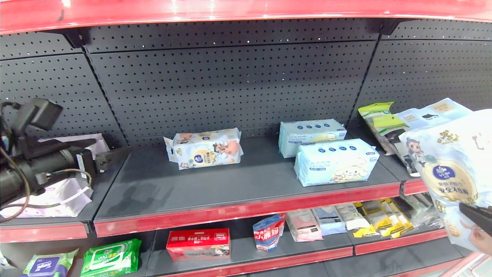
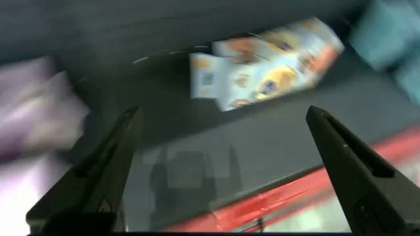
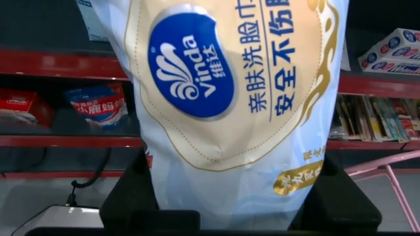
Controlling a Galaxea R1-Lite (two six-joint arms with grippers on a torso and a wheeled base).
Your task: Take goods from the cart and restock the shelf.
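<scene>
White-and-gold bag (image 1: 453, 169) upright at right, 3 pale tissue packs (image 1: 335, 161) flat on grey shelf (image 1: 215, 188)

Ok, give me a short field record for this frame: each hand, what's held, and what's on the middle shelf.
left hand: open, empty, over the left end of the middle shelf
right hand: shut on the white bag, at the right, in front of the shelving
white bag: held off the shelf, not yet placed
shelf stock: one cartoon pack left of centre; two light blue packs to its right, one behind the other
free space: bare board in front of the cartoon pack
</scene>
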